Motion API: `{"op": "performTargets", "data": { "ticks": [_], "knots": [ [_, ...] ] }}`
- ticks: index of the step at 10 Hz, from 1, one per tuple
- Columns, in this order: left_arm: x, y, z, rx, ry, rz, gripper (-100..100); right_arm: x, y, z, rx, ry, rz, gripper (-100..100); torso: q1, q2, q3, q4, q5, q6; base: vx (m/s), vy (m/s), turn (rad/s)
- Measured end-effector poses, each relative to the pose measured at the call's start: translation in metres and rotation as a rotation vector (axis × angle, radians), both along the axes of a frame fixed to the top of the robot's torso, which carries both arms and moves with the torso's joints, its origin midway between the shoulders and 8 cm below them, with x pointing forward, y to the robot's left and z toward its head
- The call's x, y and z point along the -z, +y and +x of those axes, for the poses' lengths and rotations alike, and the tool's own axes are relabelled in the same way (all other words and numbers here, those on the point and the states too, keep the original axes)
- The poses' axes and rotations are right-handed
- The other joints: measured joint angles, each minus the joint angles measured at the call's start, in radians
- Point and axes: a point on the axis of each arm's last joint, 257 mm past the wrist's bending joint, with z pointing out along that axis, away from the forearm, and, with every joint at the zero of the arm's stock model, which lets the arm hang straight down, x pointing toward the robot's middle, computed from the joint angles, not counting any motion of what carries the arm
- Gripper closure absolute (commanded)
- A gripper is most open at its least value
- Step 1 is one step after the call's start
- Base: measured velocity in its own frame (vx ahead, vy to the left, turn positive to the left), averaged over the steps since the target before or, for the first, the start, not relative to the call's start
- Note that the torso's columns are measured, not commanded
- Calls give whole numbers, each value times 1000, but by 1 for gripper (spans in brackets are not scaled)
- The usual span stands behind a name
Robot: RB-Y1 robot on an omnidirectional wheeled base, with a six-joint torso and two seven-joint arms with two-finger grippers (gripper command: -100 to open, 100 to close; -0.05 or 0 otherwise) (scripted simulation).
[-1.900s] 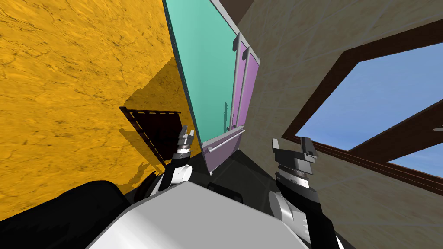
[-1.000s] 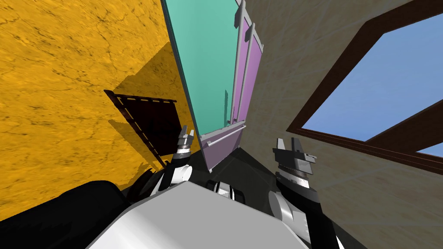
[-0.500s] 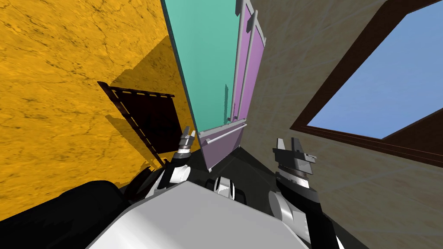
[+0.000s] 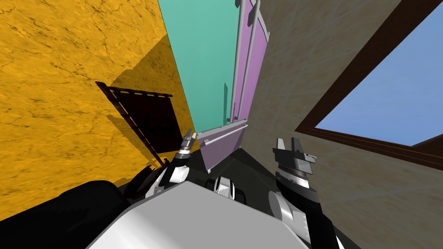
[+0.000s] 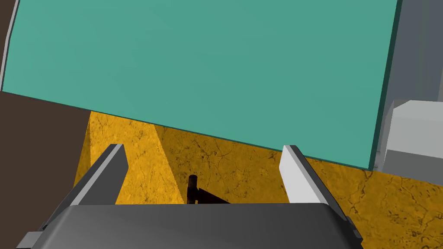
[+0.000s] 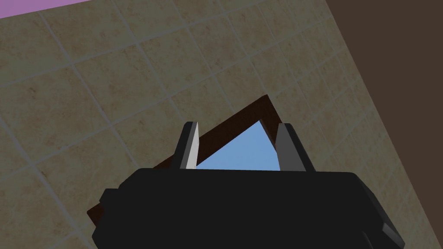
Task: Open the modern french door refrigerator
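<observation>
**Fridge doors shut, hands not at the handles yet**

Reaching comes first, I think, because no hand is on a handle. On the left is an orange surface [image 4: 65,86] with a dark panel [image 4: 151,116] on it. Next comes the fridge [image 4: 203,65], and I see its green left door. Its two doors, one green and one purple, face the tiled wall [image 4: 303,78] and look shut. Two tall grey handles [image 4: 237,65] run side by side down the middle of them. Under the doors is a purple drawer [image 4: 223,149] with a bar across it.

To do this well, a hand should go straight to the handles on the front. It should pick one tall handle, not the drawer bar. The open fingers should go on both sides of that handle and then squeeze. The pull should swing out in a curve, away from the middle. A straight tug could slip off.

The left gripper [image 4: 189,136] is up by the corner of the drawer, very close to it. In the left wrist view it points at the green door, and its fingers [image 5: 294,173] are wide apart and hold nothing. The right gripper [image 4: 289,146] is raised on the far side, well apart from the fridge and near the tiled wall. Its fingers have a smaller gap and hold nothing.
</observation>
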Motion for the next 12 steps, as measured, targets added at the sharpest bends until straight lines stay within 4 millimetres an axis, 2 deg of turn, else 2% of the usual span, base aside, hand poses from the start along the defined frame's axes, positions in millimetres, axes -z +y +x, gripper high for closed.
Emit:
{"op": "performTargets", "data": {
  "ticks": [6, 12],
  "knots": [
    [49, 27, 15, -23, 86, -16, -100, 0, 0, 0, 0, 0, 0, 0, 0, 0, 0, 0, 0, 0, 70, -69, 68],
    [94, 57, 20, -63, 160, -52, -100, 0, 0, 0, 0, 0, 0, 0, 0, -1, -1, 0, 0, 0, 67, -67, 74]
  ]
}}
